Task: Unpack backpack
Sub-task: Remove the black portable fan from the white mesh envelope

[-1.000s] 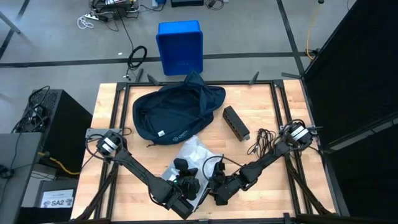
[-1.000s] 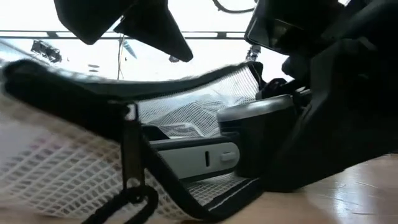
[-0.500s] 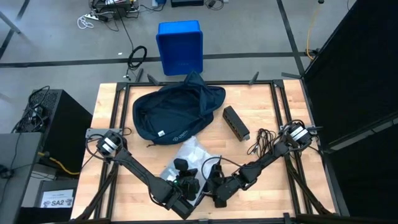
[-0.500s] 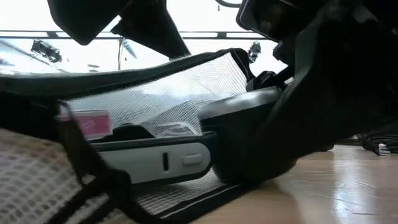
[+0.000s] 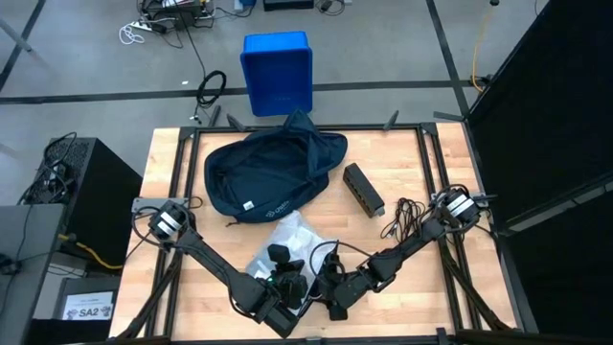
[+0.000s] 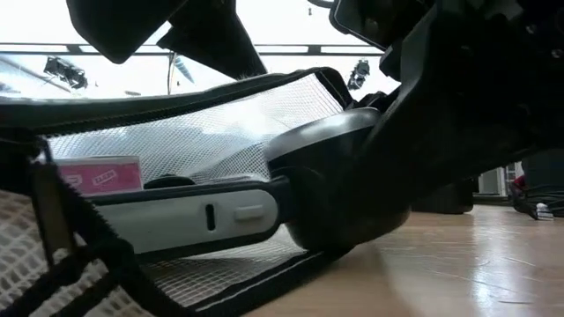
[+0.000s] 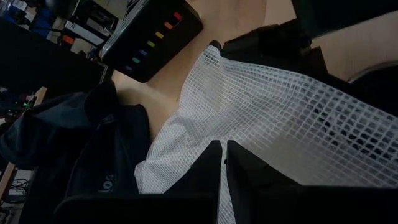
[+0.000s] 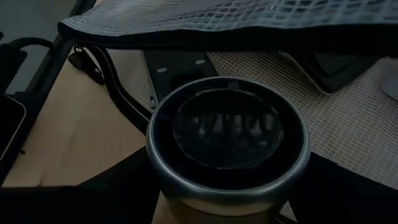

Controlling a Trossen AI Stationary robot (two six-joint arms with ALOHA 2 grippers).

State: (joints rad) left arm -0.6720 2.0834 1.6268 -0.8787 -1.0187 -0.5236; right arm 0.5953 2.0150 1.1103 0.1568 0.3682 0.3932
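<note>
The navy backpack [image 5: 268,172] lies slumped at the far middle of the table and no gripper touches it. A white mesh pouch [image 5: 292,235] with black trim lies nearer, its mouth held open. Inside it are a pink box [image 6: 92,174] and a device with a white handle [image 6: 203,216] and a round black head [image 8: 227,134] with a silver rim. My left gripper [image 5: 285,287] is shut on the pouch. Just to its right, my right gripper [image 5: 333,292] is shut on the device. My left gripper pinches the mesh pouch's upper layer [image 7: 214,134] between its two fingers, which sit close together. That layer's black-trimmed rim [image 6: 176,97] is raised above the lower layer, which stays on the table. My right gripper holds the device by its round black head [image 8: 227,180], one finger on each side. The silver-rimmed face points up toward the wrist camera. The white handle reaches level into the pouch's mouth, and the head sits low at the table [image 6: 330,242].
A black box with coloured buttons [image 5: 364,189] lies right of the backpack, and a coil of black cable [image 5: 407,218] lies near the right arm. A blue plastic bin [image 5: 278,72] stands on the floor beyond the far edge. Bare wood shows left of the backpack.
In the low view the pouch's upper layer has risen and its mouth has spread wider. More of the device's white handle shows now, and the pink box has come into sight. The backpack has stayed where it was.
</note>
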